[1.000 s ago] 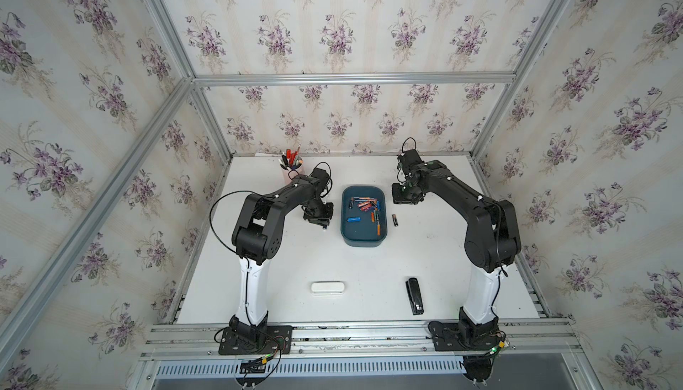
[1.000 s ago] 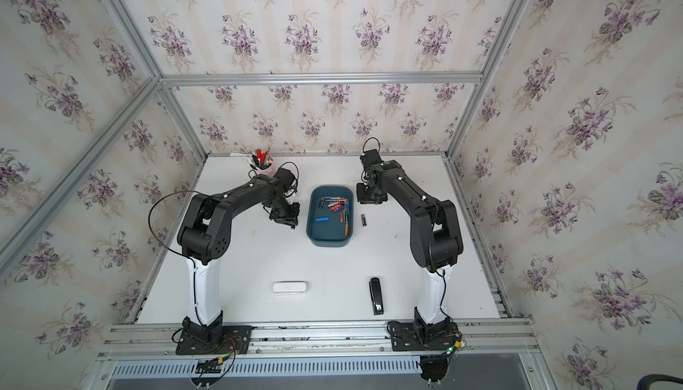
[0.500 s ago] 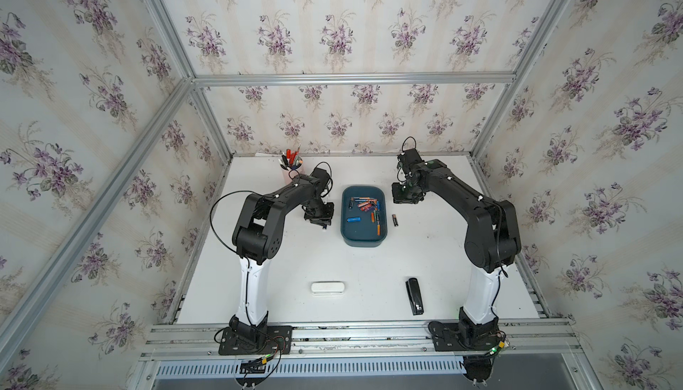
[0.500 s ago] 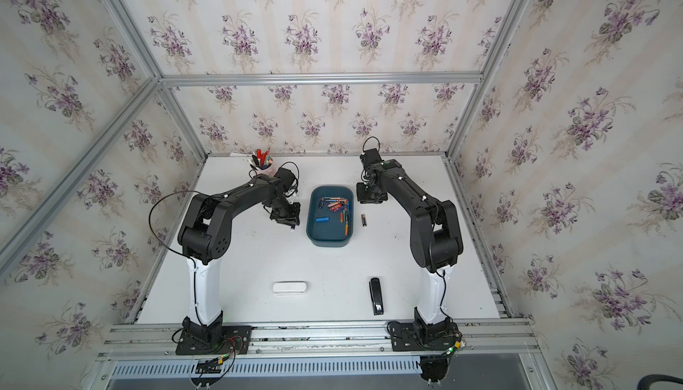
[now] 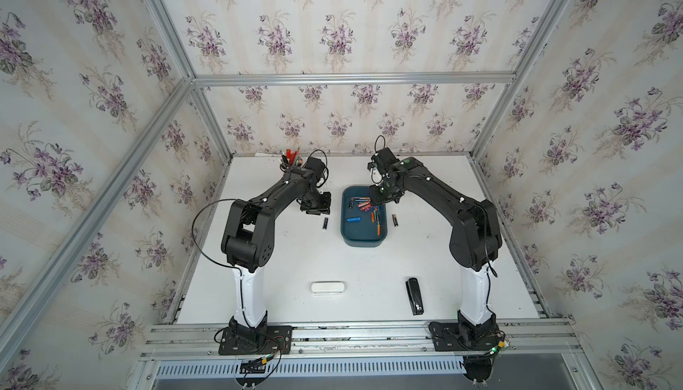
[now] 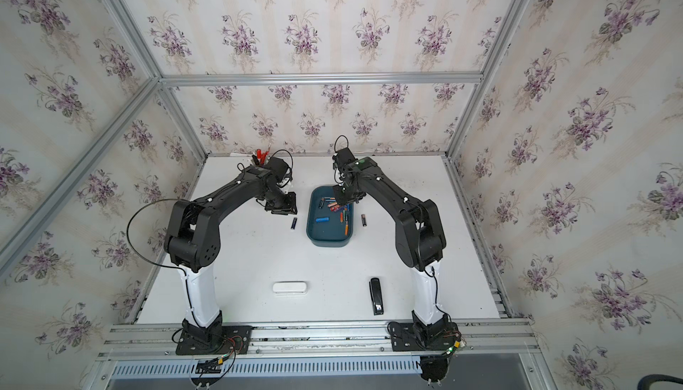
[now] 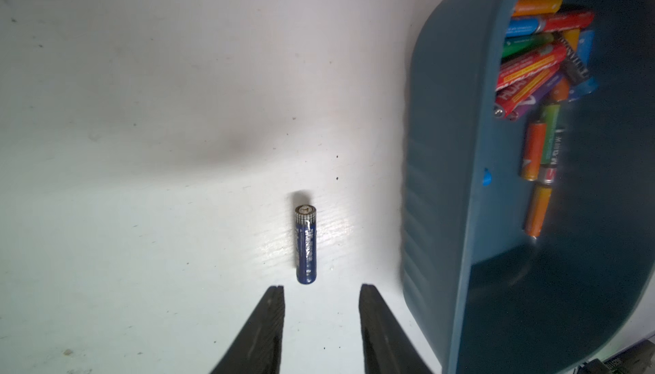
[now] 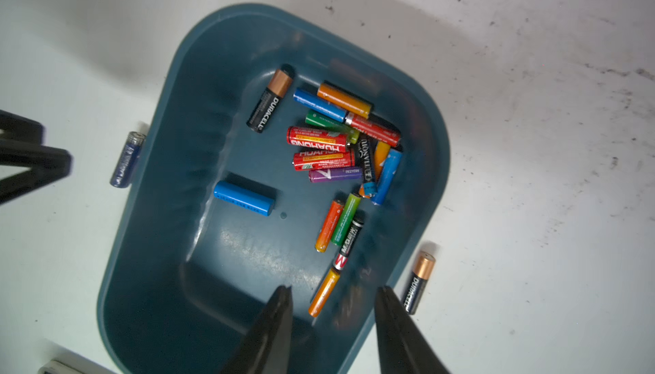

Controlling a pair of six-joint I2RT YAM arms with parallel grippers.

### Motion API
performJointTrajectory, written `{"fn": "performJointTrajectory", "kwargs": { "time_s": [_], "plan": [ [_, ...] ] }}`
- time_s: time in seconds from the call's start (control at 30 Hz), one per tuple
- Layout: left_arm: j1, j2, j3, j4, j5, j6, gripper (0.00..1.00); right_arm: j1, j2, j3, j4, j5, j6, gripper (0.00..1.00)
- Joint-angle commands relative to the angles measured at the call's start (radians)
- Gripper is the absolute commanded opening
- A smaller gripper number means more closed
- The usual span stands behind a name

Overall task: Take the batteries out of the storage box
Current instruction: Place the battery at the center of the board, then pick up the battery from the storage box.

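The teal storage box [image 5: 364, 238] [image 6: 329, 238] sits mid-table with several batteries [image 8: 320, 138] [image 7: 528, 71] lying in it, mostly toward its far end. A dark blue battery [image 7: 306, 244] [image 5: 325, 223] [image 6: 294, 223] lies on the table left of the box. My left gripper [image 7: 320, 288] [image 5: 315, 207] is open and empty just behind that battery, not touching it. A black and copper battery [image 8: 418, 282] [image 5: 394, 219] lies on the table right of the box. My right gripper [image 8: 335, 289] [image 5: 380, 199] hovers open over the box's far right part, holding nothing.
A pink cup of pens [image 5: 292, 159] stands at the back left behind my left arm. A small white oblong case [image 5: 328, 288] and a black stapler [image 5: 414, 295] lie near the front edge. Floral walls and metal rails enclose the table.
Both grippers have opened wider. The left one has let go of the dark blue battery, which now lies in plain sight on the table. The right gripper has shifted over the box.
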Motion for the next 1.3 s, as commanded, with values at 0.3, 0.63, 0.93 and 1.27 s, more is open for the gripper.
{"fn": "performJointTrajectory", "kwargs": {
  "time_s": [0.3, 0.63, 0.93, 1.27],
  "plan": [
    [0.048, -0.125, -0.141, -0.029, -0.019, 0.011, 0.40, 0.078, 0.089, 0.012, 0.098, -0.127, -0.187, 0.57],
    [0.065, -0.148, -0.209, -0.011, -0.016, 0.014, 0.41, 0.092, 0.149, 0.019, 0.098, -0.130, -0.242, 0.59],
    [0.067, -0.148, -0.218, -0.007, -0.013, 0.017, 0.41, 0.096, 0.158, -0.015, 0.139, -0.144, -0.253, 0.57],
    [0.073, -0.158, -0.228, -0.007, -0.015, 0.017, 0.41, 0.101, 0.190, -0.016, 0.158, -0.141, -0.260, 0.55]
  ]
}}
